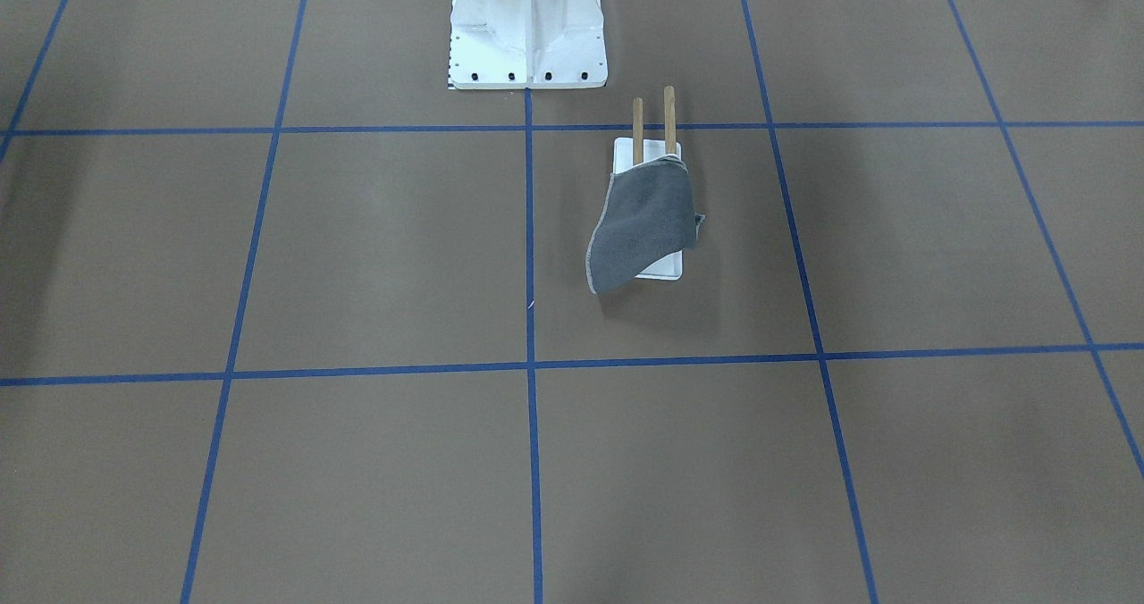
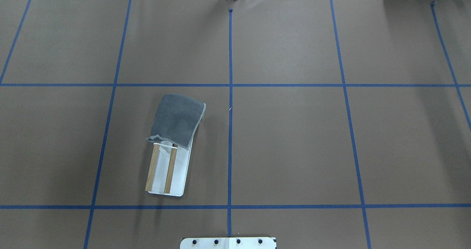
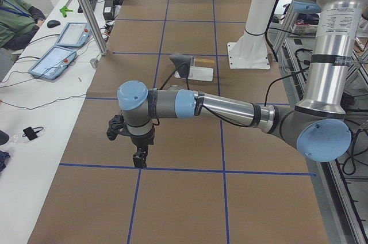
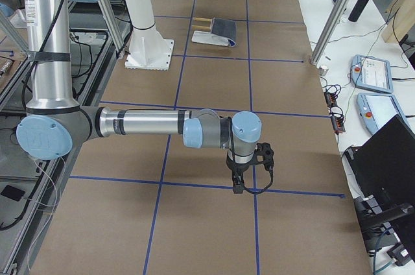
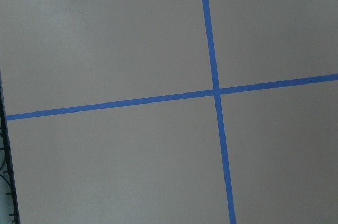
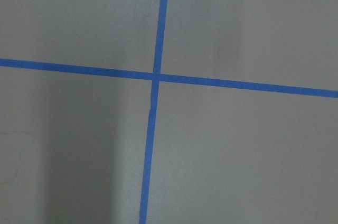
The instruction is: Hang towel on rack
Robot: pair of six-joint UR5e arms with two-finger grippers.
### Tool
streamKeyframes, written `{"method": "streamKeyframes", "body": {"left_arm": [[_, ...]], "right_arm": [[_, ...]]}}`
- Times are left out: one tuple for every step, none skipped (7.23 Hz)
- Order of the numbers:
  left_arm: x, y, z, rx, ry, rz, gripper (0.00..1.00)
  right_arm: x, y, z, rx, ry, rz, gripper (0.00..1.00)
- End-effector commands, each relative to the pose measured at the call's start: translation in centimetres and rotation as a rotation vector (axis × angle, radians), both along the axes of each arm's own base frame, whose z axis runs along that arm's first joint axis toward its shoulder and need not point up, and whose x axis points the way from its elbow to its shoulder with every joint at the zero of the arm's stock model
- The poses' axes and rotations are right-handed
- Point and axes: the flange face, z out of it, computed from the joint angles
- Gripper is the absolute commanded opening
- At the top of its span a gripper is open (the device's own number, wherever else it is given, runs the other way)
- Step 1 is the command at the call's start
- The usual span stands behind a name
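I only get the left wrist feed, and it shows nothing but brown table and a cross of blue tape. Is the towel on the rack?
Observer: Yes. In the overhead view the towel drapes over one end of the rack's two wooden dowels, grey side up.
Operator: Where is my end effector relative to it?
Observer: The exterior left view shows the left end effector pointing down over the blue tape, well apart from the rack. I cannot tell whether it is open.

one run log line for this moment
towel draped over dowel ends of rack | left end effector over table, far from rack | right end effector likewise | open/shut: cannot tell
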Motion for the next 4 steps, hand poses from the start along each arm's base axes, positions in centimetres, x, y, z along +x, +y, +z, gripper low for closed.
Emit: {"method": "streamKeyframes", "body": {"left_arm": [[0.06,0.02,0.06,-0.002,-0.001,0.001,0.99],[-0.02,0.10,0.21,-0.005,-0.001,0.000,0.99],[0.00,0.12,0.14,-0.005,0.000,0.000,0.99],[0.00,0.12,0.14,-0.005,0.000,0.000,0.99]], "right_arm": [[-0.01,0.21,0.15,-0.004,-0.001,0.001,1.00],[-0.02,0.28,0.21,-0.005,-0.003,0.001,1.00],[-0.01,0.28,0.22,-0.005,-0.001,0.001,1.00],[0.00,0.43,0.37,-0.009,-0.001,0.002,1.00]]}}
